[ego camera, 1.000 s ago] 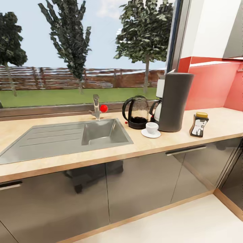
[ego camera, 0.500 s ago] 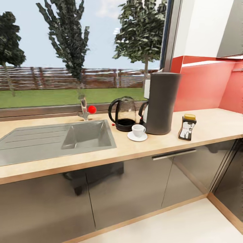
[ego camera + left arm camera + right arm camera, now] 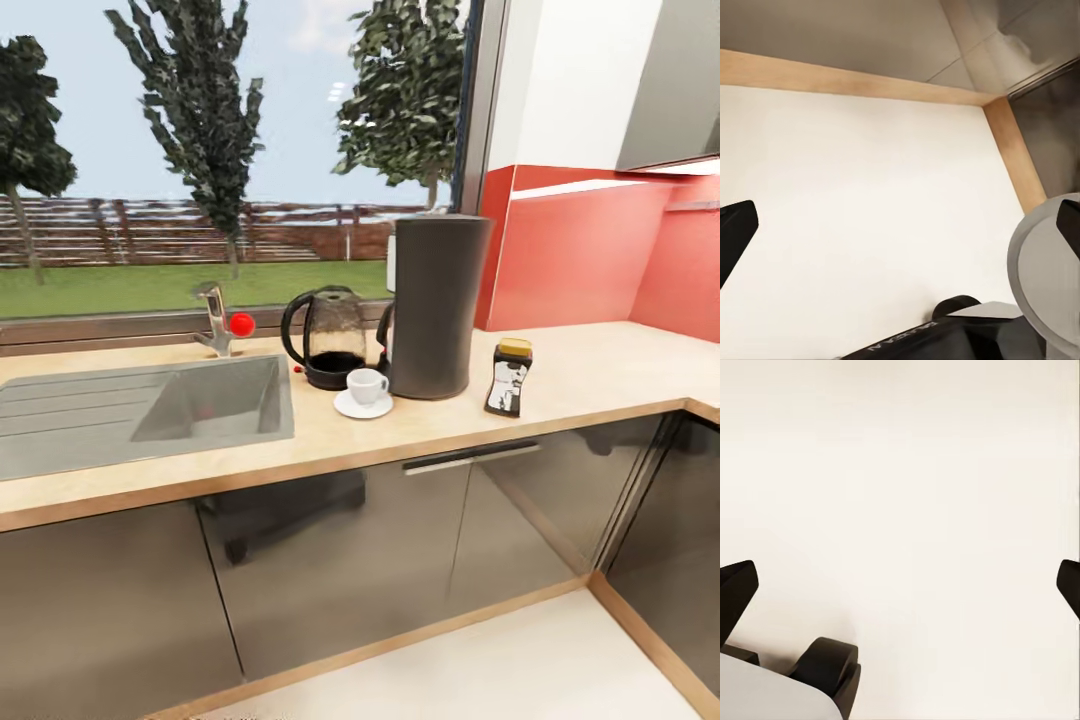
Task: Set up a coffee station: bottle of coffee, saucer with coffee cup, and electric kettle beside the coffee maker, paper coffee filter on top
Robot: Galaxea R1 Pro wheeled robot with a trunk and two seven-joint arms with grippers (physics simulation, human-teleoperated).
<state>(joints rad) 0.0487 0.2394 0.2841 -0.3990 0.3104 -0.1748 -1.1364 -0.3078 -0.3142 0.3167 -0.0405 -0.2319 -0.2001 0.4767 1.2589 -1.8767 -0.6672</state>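
Your view has swung right; table (image 3: 560,375) carries coffee maker (image 3: 436,305), electric kettle (image 3: 325,335), bottle of coffee (image 3: 509,377), coffee cup (image 3: 366,384) on saucer (image 3: 350,407); all well apart from both pincers, left pincer (image 3: 900,225) and right pincer (image 3: 900,581) spread wide, empty, over floor; filter apparently remains.

View swings right along the counter

The head camera has turned, so the coffee maker (image 3: 437,305), electric kettle (image 3: 325,336), coffee cup (image 3: 367,385) on its saucer (image 3: 362,405) and bottle of coffee (image 3: 509,377) sit further left in frame; the things themselves have not moved, and more of the countertop's (image 3: 600,370) right corner shows.
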